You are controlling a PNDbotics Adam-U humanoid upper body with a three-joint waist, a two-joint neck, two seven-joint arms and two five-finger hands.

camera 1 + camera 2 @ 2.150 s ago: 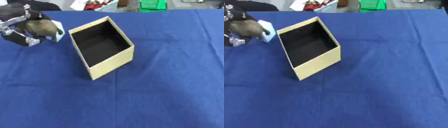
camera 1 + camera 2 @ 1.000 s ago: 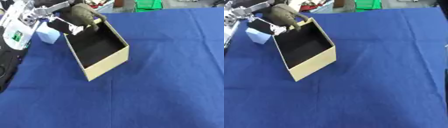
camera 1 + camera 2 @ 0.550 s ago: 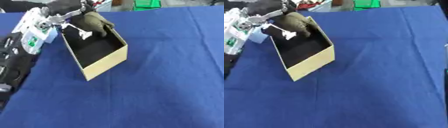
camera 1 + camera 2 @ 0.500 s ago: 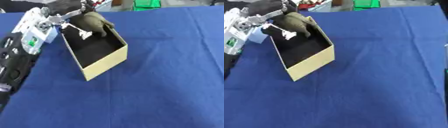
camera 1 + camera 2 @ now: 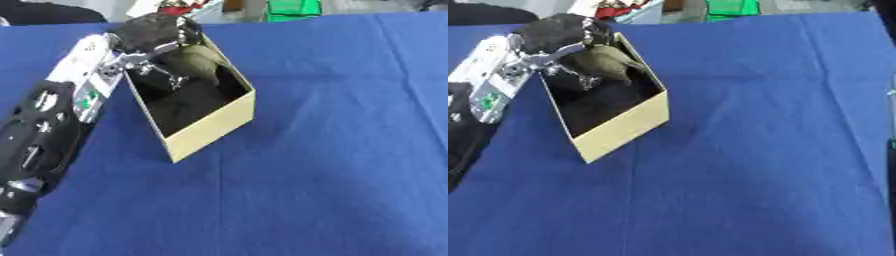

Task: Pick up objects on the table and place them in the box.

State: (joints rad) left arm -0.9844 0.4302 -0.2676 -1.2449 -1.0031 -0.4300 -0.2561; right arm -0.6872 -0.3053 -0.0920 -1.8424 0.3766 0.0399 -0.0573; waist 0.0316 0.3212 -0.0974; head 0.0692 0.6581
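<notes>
One cloth-covered table (image 5: 350, 150), blue throughout, carries the work; no other loose item shows on its near part. On it stands the box (image 5: 214, 125), tan card with a dark interior, set askew toward the far left and open at the top. The left arm (image 5: 52, 130) enters from the lower left and runs up along the box's left wall. The left hand (image 5: 153, 35) sits over the far end of the opening, fingers curled down around an olive-brown rounded object (image 5: 604, 60), which hangs inside the opening, apparently clear of the floor; whether it brushes the far wall cannot be determined. The right hand and arm just show at the right edge of the right eye's view.

Assessment: the placing step is nearly complete. To finish it properly, the object should be lowered until it is well below the rim before the fingers are straightened, with the hand kept centred so it does not catch or drag the thin wall. Withdrawal should go straight up, since the box looks light enough to shift.
</notes>
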